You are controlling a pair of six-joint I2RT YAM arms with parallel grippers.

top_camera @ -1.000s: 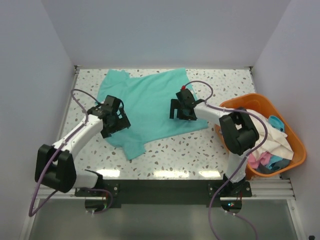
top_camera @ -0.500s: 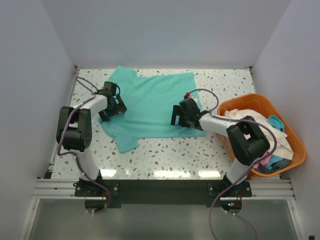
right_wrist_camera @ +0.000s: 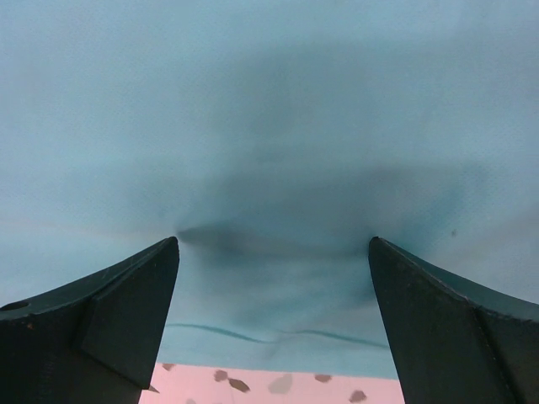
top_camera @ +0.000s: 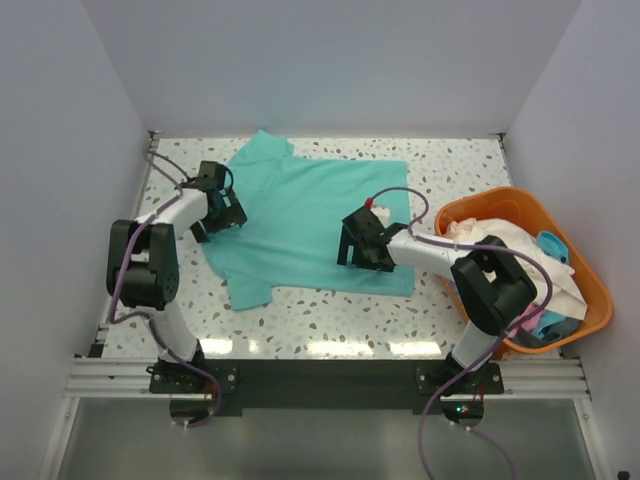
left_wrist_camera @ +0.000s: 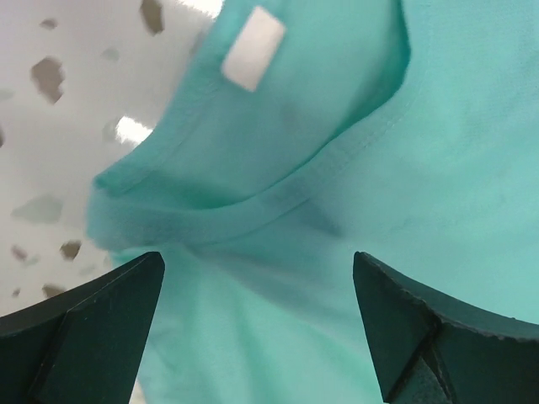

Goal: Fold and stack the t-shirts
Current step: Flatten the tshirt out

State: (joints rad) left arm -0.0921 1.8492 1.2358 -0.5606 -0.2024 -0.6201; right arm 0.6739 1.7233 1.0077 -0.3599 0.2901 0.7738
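From above, the teal t-shirt (top_camera: 300, 215) lies spread flat on the speckled table (top_camera: 330, 310), with the left gripper (top_camera: 226, 212) at its left edge and the right gripper (top_camera: 356, 250) near its lower right hem. The left wrist camera shows that gripper's fingers (left_wrist_camera: 84, 328) spread wide over the collar (left_wrist_camera: 253, 210). The right wrist camera shows fingers equally apart over puckered cloth.

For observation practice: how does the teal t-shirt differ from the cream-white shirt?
The teal t-shirt lies spread on the table; the cream-white shirt is bunched in the orange basket. The teal t-shirt lies alone; the cream-white shirt is heaped with other clothes. Neither is folded.
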